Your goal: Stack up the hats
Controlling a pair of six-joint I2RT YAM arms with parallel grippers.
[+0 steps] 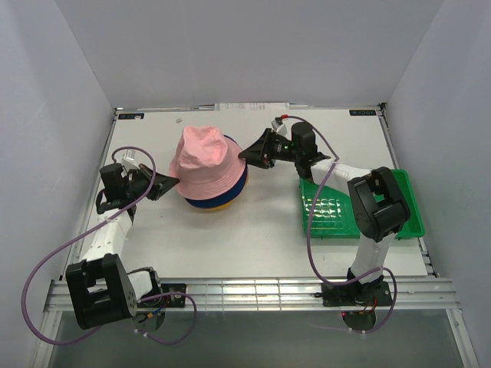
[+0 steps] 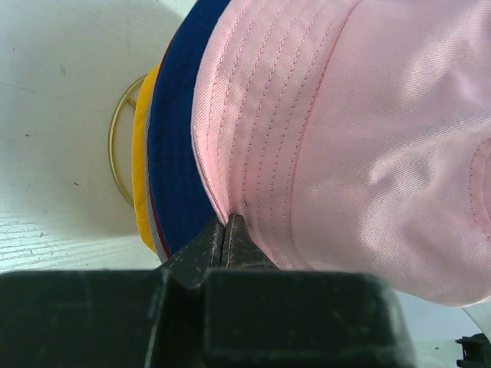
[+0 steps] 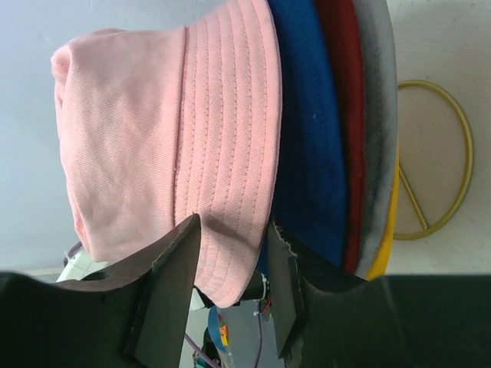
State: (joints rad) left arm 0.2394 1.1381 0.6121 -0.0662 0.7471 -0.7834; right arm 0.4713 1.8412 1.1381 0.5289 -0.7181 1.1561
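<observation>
White table (image 1: 268, 238), grey walls (image 1: 230, 46): left pincer (image 2: 228, 228) nips pink hat (image 1: 203, 157) brim, right pincer (image 3: 234, 226) spread around it.

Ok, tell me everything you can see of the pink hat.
The pink fabric bucket hat sits crown up on top of the stack, directly over the royal blue fabric hat. It is soft, twill-like cloth, with a rounded crown and a floppy brim with rows of stitching. The left gripper is shut on its brim edge; the right gripper holds open fingers astride the opposite side.

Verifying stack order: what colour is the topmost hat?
Pink hat; top external view shows it best.
</observation>
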